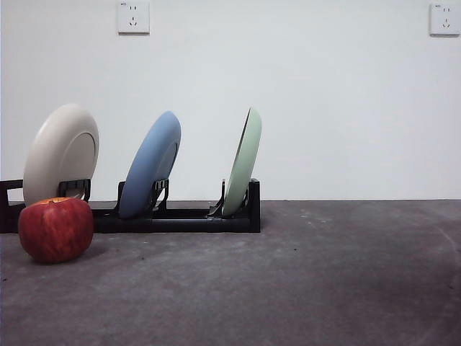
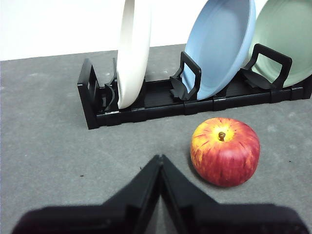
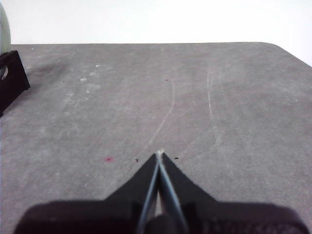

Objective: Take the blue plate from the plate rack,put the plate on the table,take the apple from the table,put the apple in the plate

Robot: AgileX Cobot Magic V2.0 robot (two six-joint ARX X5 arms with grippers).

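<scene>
The blue plate [image 1: 151,166] stands tilted in the middle slot of the black plate rack [image 1: 180,216], between a cream-white plate [image 1: 61,153] and a pale green plate [image 1: 243,162]. It also shows in the left wrist view [image 2: 222,48], as does the rack [image 2: 146,105]. The red apple [image 1: 56,228] sits on the grey table [image 1: 302,274] in front of the rack's left end. In the left wrist view the apple [image 2: 224,151] lies just ahead of my left gripper [image 2: 160,158], which is shut and empty. My right gripper [image 3: 159,155] is shut and empty over bare table.
The rack's end [image 3: 10,78] shows at the edge of the right wrist view. The table's far edge meets a white wall with two sockets [image 1: 133,16]. The table's rounded corner [image 3: 287,51] lies beyond the right gripper.
</scene>
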